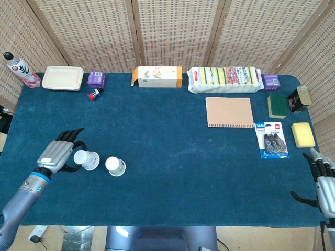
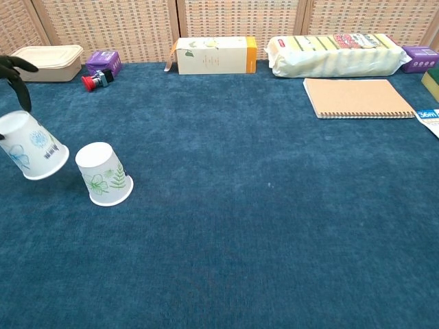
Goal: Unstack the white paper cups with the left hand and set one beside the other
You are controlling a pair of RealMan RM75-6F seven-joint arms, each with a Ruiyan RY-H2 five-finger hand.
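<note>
Two white paper cups with leaf prints are apart, one on the blue table and one above it. One cup [image 1: 115,166] [image 2: 103,174] stands upside down on the cloth. The other cup [image 1: 87,159] [image 2: 32,145], tilted and also bottom-up, is held by my left hand [image 1: 56,155] just to the left of the standing one, a small gap between them. In the chest view only dark fingertips [image 2: 15,67] show at the left edge above the held cup. My right hand [image 1: 323,180] sits at the lower right corner of the head view, holding nothing, fingers apart.
Along the far edge stand a bottle [image 1: 20,70], a beige lunch box [image 1: 63,78], a purple box [image 1: 96,79], a carton [image 1: 158,76] and a sponge pack [image 1: 225,79]. A notebook [image 1: 229,112], a blister pack [image 1: 271,139] and a yellow sponge [image 1: 303,134] lie at the right.
</note>
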